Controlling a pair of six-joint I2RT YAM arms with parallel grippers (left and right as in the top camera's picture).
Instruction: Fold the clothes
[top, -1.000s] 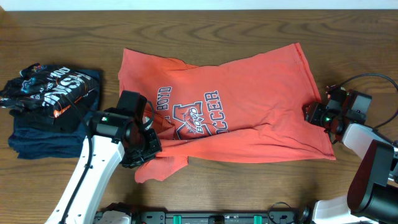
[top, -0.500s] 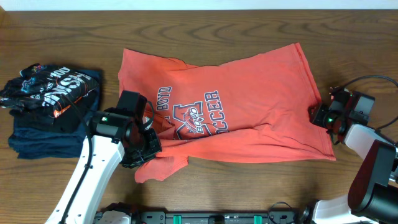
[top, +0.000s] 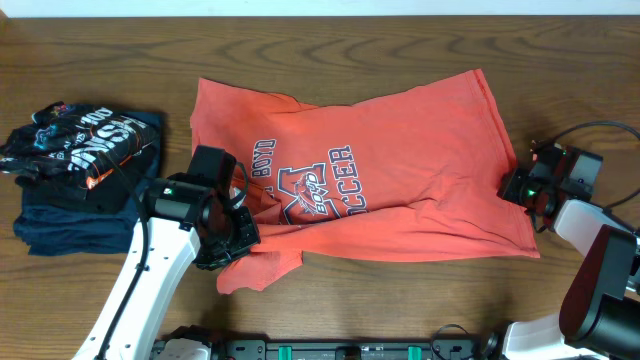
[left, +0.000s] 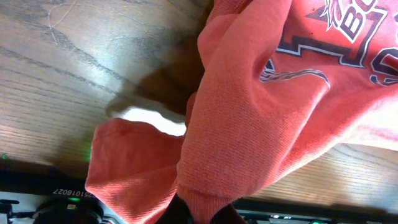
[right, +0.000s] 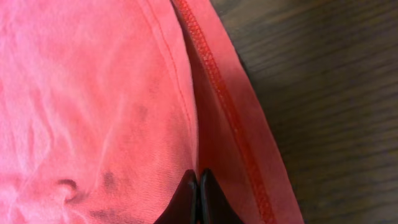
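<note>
An orange-red T-shirt with navy block lettering lies spread and rumpled across the middle of a wooden table. The left gripper pinches bunched fabric at the shirt's lower left corner. The right gripper, fingers pressed together, nips a thin fold just inside the right hem. Well apart, at far left, sits a stack of folded dark garments.

1. This is looking like a robotics lab bench: a left arm and a right arm are standing at one wooden table.
2. A black mounting rail is running along the table's near edge, and a cable is looping beside the right arm.
3. A T-shirt and folded garments are lying on the tabletop.
</note>
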